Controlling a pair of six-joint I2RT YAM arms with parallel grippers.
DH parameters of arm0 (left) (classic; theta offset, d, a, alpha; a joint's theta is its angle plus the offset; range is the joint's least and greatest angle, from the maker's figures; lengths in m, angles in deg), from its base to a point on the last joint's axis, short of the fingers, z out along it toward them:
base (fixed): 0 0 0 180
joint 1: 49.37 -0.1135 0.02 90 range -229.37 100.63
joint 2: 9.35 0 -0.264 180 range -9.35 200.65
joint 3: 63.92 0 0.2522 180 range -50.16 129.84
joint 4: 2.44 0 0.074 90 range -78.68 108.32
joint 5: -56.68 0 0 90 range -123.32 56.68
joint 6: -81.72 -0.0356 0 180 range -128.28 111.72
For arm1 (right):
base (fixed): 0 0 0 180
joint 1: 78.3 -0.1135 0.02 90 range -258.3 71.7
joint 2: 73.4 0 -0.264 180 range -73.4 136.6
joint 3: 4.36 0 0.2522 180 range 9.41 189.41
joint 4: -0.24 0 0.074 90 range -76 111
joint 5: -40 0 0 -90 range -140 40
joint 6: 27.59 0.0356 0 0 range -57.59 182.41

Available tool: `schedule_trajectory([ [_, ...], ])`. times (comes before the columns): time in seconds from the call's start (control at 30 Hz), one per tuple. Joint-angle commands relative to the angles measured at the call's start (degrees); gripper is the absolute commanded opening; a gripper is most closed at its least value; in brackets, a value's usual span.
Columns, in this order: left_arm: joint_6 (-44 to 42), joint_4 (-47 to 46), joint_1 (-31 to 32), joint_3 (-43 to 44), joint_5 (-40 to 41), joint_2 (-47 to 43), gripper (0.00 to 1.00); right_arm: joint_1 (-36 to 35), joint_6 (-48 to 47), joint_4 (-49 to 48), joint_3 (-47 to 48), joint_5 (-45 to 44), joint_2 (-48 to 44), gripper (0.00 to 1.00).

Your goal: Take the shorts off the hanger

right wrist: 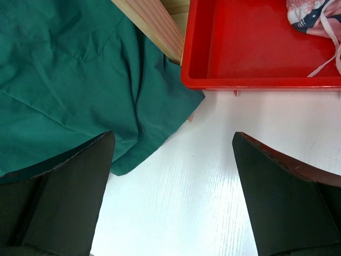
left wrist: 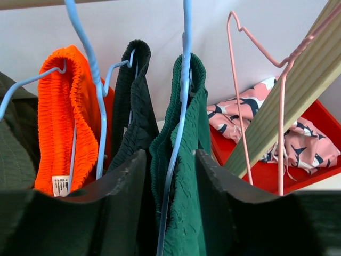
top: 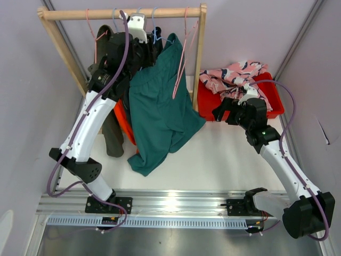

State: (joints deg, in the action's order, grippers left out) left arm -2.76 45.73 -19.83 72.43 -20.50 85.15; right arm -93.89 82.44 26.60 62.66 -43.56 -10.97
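The teal shorts (top: 160,109) hang from a blue hanger (left wrist: 178,133) on the wooden rack (top: 122,13). My left gripper (top: 159,49) is raised to the rail. In the left wrist view its fingers (left wrist: 128,181) stand either side of the teal waistband (left wrist: 192,106) and are closing on it, with the hanger wire between them. Orange shorts (left wrist: 64,117), navy shorts (left wrist: 136,101) and olive shorts (left wrist: 13,144) hang to the left. The pink printed shorts (top: 234,74) lie in the red bin (top: 274,98). My right gripper (top: 221,112) is open and empty above the table, beside the bin.
An empty pink hanger (left wrist: 237,90) hangs by the rack's right post (left wrist: 287,96). The teal leg hem (right wrist: 69,80) lies on the white table next to the bin's front wall (right wrist: 256,82). The olive (top: 112,133) and orange (top: 127,125) shorts hang behind my left arm.
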Motion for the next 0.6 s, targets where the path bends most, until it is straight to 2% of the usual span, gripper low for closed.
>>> schedule_trajectory([
  [0.0, 0.1, -1.4, -0.4, 0.1, -0.6, 1.2, 0.44, -0.2, -0.9, -1.5, -0.5, -0.9, 0.1, 0.99],
  [0.07, -0.2, -0.8, -0.4, 0.4, 0.1, 2.1, 0.34, -0.3, -0.9, -1.7, -1.0, -1.0, 0.1, 1.0],
  [0.1, -0.2, -0.7, -0.5, 0.9, 0.1, 3.0, 0.2, -0.3, -0.8, -1.9, -1.0, -1.0, 0.1, 0.99],
  [0.13, -0.2, -0.4, -0.5, 1.2, 0.1, 3.6, 0.16, -0.3, -0.9, -1.9, -1.2, -1.1, 0.1, 1.0],
  [0.2, -0.1, 0.8, -0.5, 2.4, 0.4, 5.1, 0.0, -0.3, -0.9, -1.9, -1.4, -1.2, 0.2, 1.0],
  [0.4, -1.4, 1.0, -0.4, 5.6, -2.3, 5.2, 0.0, -0.3, -0.7, -2.2, -1.9, -1.3, 0.3, 0.99],
  [0.57, -2.4, 4.1, -0.4, 15.1, -5.3, 6.1, 0.0, -0.2, -0.1, -3.5, -2.5, -0.9, 0.7, 0.99],
])
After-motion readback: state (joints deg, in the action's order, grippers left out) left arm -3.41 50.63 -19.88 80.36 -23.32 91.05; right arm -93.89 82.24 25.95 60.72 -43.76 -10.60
